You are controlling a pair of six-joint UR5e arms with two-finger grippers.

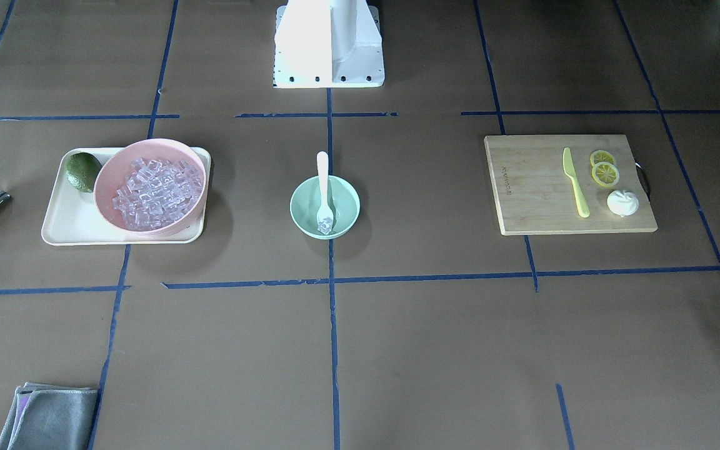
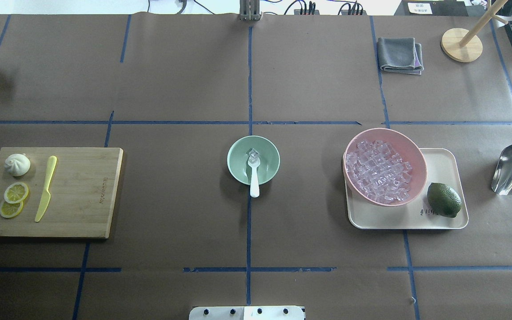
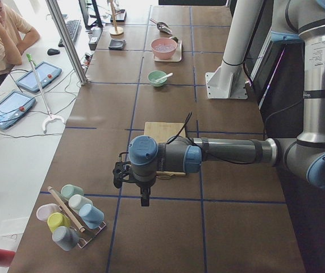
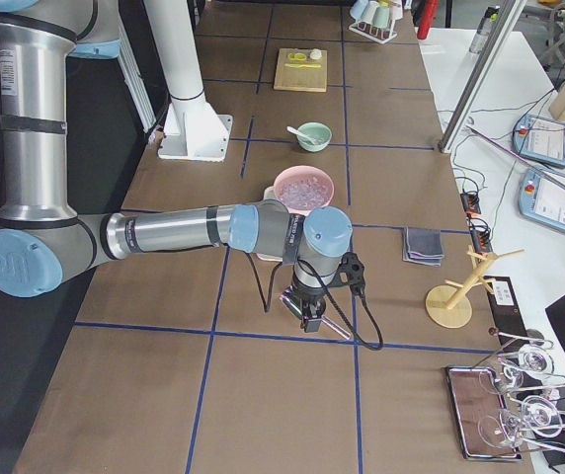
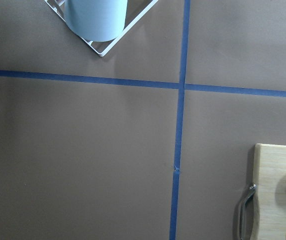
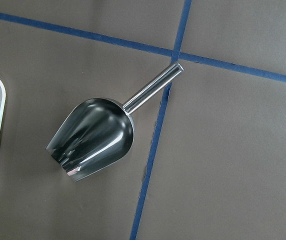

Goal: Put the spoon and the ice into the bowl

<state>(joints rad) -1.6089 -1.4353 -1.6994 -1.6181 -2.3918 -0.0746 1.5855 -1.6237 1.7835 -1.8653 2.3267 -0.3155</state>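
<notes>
The mint-green bowl [image 2: 238, 161] stands at the table's middle and also shows in the front-facing view [image 1: 345, 203]. The white spoon [image 2: 254, 179] lies in it, scoop inside and handle over the rim toward the robot. A clear ice cube [image 2: 253, 153] rests at the scoop. The pink bowl [image 2: 416, 155] holds many more ice cubes. My left gripper [image 3: 145, 199] hangs over the table's left end, beyond the cutting board. My right gripper [image 4: 311, 322] hangs over the right end above a metal scoop. I cannot tell whether either is open or shut.
A cream tray [image 2: 442, 222] carries the pink bowl and a lime [image 2: 443, 200]. A cutting board [image 2: 82, 191] holds a yellow-green knife, lemon slices and a white bun. A metal scoop [image 6: 94, 135], a grey cloth [image 2: 399, 54], a wooden stand and a cup rack [image 3: 71, 216] lie around the edges.
</notes>
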